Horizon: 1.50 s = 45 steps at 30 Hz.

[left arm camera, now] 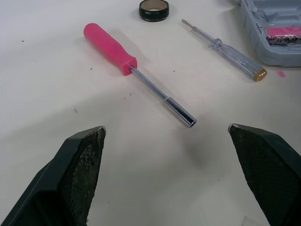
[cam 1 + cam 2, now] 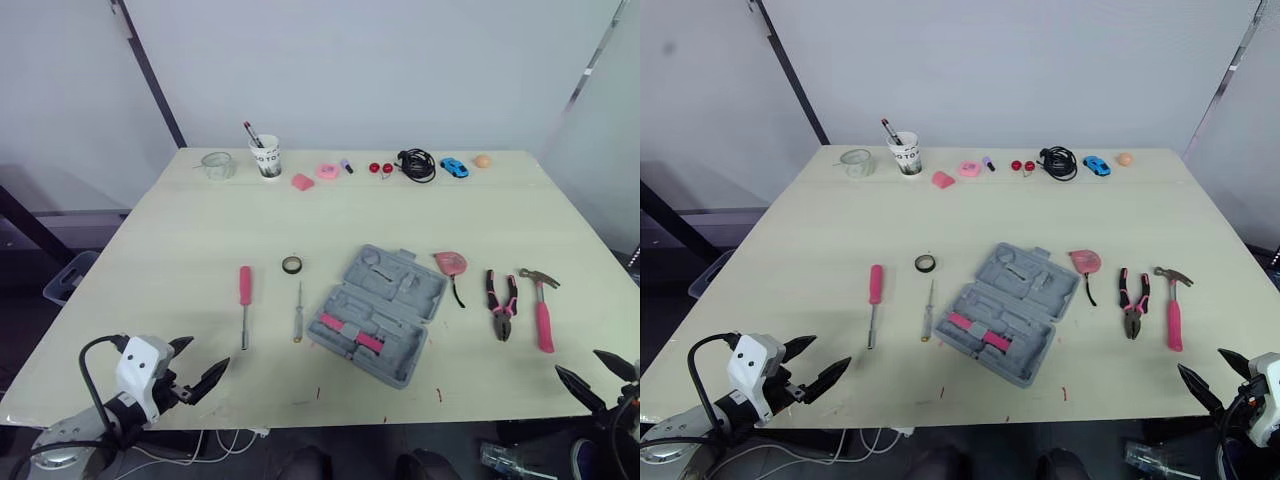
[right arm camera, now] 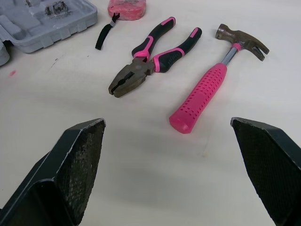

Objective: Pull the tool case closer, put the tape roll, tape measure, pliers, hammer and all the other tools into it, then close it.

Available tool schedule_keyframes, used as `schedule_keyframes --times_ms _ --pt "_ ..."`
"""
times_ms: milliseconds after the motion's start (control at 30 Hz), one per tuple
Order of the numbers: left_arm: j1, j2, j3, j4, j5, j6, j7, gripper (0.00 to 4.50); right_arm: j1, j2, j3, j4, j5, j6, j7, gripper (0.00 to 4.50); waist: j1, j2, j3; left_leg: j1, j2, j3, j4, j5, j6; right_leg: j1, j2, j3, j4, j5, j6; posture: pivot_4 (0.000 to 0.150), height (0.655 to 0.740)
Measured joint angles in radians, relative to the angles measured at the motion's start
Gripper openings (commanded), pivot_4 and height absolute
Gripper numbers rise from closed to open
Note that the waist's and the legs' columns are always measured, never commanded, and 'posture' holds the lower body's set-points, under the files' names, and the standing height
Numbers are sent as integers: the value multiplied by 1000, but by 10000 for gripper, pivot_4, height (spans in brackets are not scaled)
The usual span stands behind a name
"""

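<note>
Open tool case (image 2: pixel 378 313) at centre, both grippers wide and empty.

Head view: the grey case lies open at frame centre, tape roll (image 2: pixel 292 265) left of it, hammer (image 2: pixel 543 315) far right; left gripper (image 2: pixel 208 352) lower left, right gripper (image 2: pixel 578 361) lower right. Left wrist view: fingers (image 1: pixel 80 174) wide apart, a pink driver (image 1: pixel 113 48) ahead. Right wrist view: fingers (image 3: pixel 75 169) wide too, pliers (image 3: pixel 150 61) beside the hammer. The case seems stiff, light plastic, probably sliding easily; its near rim looks the best hold.
</note>
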Motion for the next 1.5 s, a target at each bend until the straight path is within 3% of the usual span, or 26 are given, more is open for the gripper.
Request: schedule_keyframes --times_ms 500,767,1167,1500 --pt "-47 11 -1 125 10 -78 -64 44447 16 9 0 37 -22 -62 21 45000 0 0 0 0 0 0 0 0 0 0 0 0 0 0 0 1500 7400" --pt "-155 64 -5 197 0 -79 -130 44447 -22 38 34 -12 -9 -59 21 45000 0 0 0 0 0 0 0 0 0 0 0 0 0 0 0 1500 7400" --pt "-522 115 -185 448 36 -77 -317 44447 -119 34 175 -169 -2 78 -4 45000 0 0 0 0 -5 0 0 0 0 2 1 0 2 3 4 1500 7400" --pt "-861 61 -366 728 151 -160 -426 44447 -277 4 297 -198 -62 225 -79 45000 0 -2 0 0 -7 0 1 0 0 4 2 0 2 3 5 1500 7400"
